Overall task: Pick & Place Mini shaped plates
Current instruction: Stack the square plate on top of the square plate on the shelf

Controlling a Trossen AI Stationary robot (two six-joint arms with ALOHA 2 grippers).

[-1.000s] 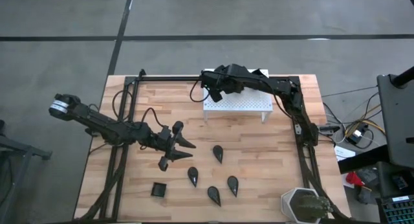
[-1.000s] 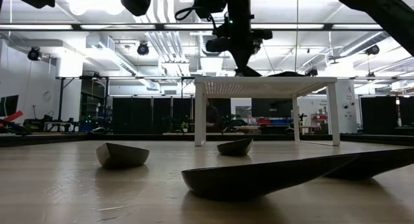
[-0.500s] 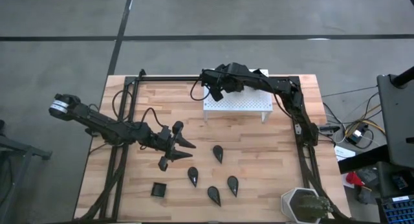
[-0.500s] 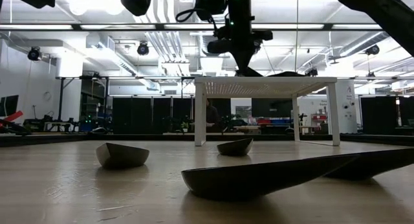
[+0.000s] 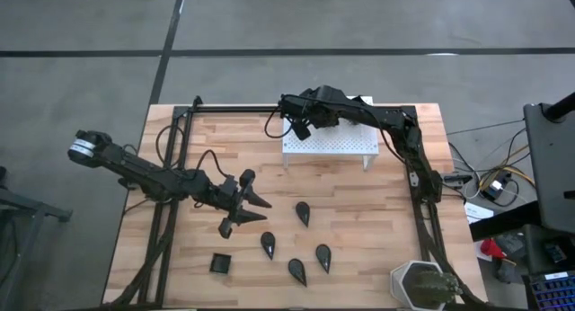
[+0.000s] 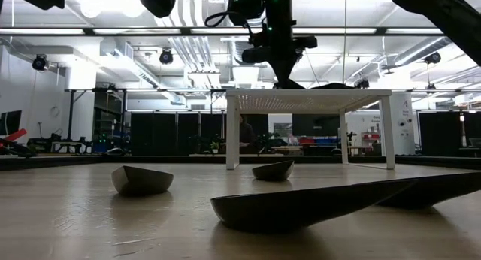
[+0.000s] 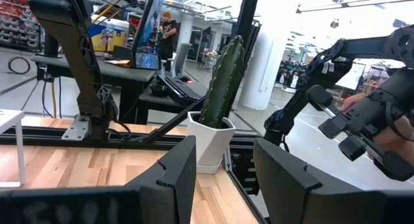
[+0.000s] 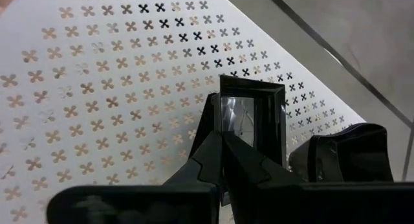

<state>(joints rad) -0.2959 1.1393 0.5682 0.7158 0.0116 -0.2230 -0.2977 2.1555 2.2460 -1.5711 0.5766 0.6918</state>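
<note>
Several black teardrop mini plates (image 5: 303, 213) (image 5: 268, 244) (image 5: 322, 256) and one square mini plate (image 5: 221, 262) lie on the wooden table, in front of the white perforated stand (image 5: 341, 147). My right gripper (image 5: 301, 124) (image 8: 223, 138) is over the stand's far left part, shut on a square black mini plate (image 8: 253, 114). Another black plate (image 8: 349, 153) sits on the stand beside it. My left gripper (image 5: 254, 201) (image 7: 223, 179) hovers open above the table left of the teardrop plates, nothing between its fingers. My right gripper pinches one side wall of the square plate (image 8: 222, 111) between its two shut fingers, coming slanting down from above. The plate's hollow faces up over the stand top. Whether it rests on the stand or hangs just above it, I cannot tell.
A white pot with a green cactus (image 5: 420, 284) (image 7: 217, 140) stands at the table's near right corner. Black frame rails (image 5: 166, 167) run along both table sides. In the low view the plates (image 6: 143, 179) (image 6: 301, 204) lie in front of the stand (image 6: 308, 101).
</note>
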